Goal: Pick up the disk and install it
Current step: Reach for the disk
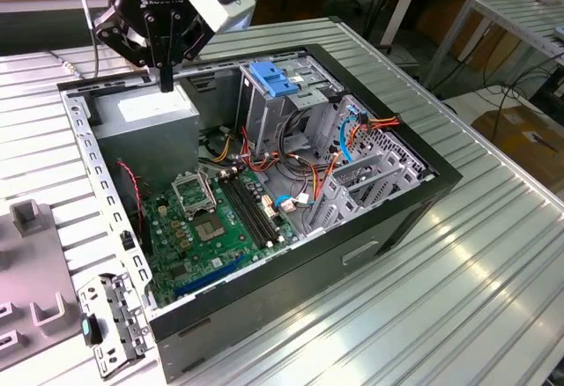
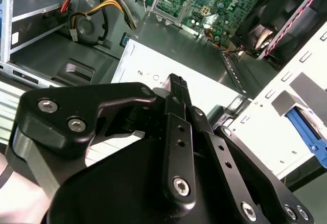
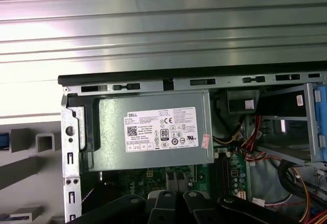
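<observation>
Hovering just above the grey power-supply box (image 1: 152,115), the tool (image 1: 165,80) is closed

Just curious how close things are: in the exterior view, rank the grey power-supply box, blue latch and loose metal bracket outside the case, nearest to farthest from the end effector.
From the end effector:
1. Power-supply box, beneath its tip.
2. Blue latch, towards the exterior view's right.
3. Loose metal bracket, outside the case, exterior view's lower left.
</observation>
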Robot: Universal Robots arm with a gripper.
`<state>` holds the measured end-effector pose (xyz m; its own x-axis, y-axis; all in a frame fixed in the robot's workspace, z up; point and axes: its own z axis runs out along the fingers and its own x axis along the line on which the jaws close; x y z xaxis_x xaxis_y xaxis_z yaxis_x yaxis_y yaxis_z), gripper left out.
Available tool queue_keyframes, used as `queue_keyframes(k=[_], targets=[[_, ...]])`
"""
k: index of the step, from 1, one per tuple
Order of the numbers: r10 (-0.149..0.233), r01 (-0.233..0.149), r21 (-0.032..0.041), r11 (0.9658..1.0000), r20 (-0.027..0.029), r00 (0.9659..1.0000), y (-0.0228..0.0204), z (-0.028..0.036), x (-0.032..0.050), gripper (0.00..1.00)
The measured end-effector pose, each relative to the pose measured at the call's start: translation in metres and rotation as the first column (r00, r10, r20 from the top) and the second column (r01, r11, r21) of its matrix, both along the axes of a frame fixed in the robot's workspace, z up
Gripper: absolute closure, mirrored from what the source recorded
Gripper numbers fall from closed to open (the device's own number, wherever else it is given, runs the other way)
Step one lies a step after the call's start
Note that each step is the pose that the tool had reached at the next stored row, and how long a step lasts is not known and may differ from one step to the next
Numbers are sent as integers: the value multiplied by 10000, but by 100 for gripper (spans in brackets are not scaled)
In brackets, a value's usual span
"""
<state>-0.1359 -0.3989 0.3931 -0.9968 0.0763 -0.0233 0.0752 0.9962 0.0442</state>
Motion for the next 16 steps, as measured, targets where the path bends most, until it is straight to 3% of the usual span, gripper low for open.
queue_keyframes(k=[11, 16], targets=[[0, 0, 1, 10000, -11, 10000, 0, -5, -199, 89], [1, -1, 1, 10000, -16, 10000, 0, -8, -363, 89]])
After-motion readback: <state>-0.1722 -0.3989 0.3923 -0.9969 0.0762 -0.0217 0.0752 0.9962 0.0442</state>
